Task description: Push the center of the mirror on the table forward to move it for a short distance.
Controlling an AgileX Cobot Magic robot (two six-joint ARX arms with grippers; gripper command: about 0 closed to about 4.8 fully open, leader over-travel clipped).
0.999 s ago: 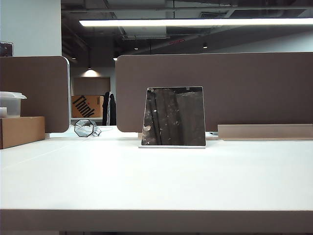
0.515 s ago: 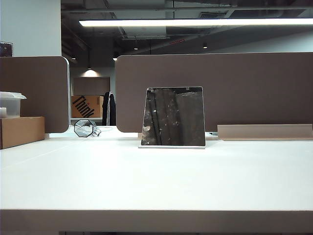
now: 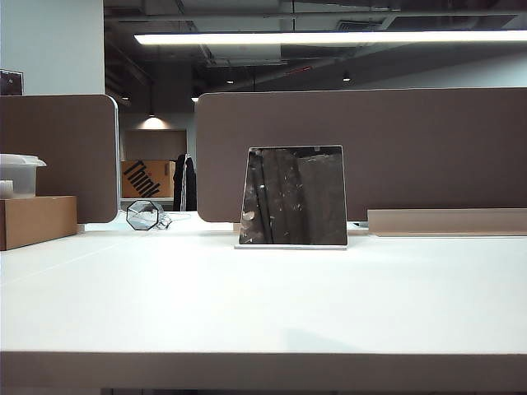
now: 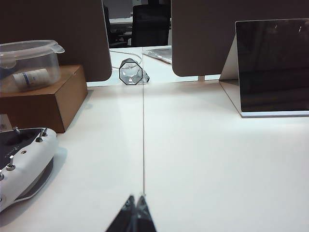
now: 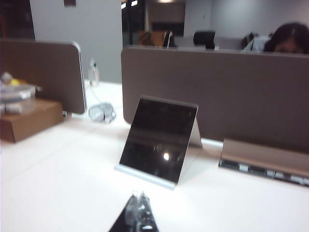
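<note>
1. The table (image 3: 263, 296) fills most of my exterior feed, a plain white top with a thick front edge; a thin seam line runs along it in the left wrist feed.
2. Brown partition panels (image 3: 362, 152) stand along the far side of the table, one wide and one narrower at the left, with a gap between them.
3. The mirror (image 3: 292, 197) stands near the far edge, about mid-table, leaning back on its thin white base strip just in front of the wide panel. Its dark face reflects dim vertical shapes. I also see it in the left wrist feed (image 4: 273, 67) and the right wrist feed (image 5: 158, 140).
4. A cardboard box (image 3: 34, 220) sits at the far left of the table with a clear plastic container (image 3: 18, 174) on top.
5. A small octagonal glassy object (image 3: 142, 216) lies by the gap between the panels, well apart from the mirror.
6. A white controller-like device (image 4: 21, 162) lies on the table near the left arm.
7. The left gripper (image 4: 136, 212) hovers low over the table, its fingers pressed together, well short of the mirror.
8. The right gripper (image 5: 138, 212) is high over the table, still well back from the mirror, tips together, not touching it. Neither arm shows in my exterior feed.
</note>
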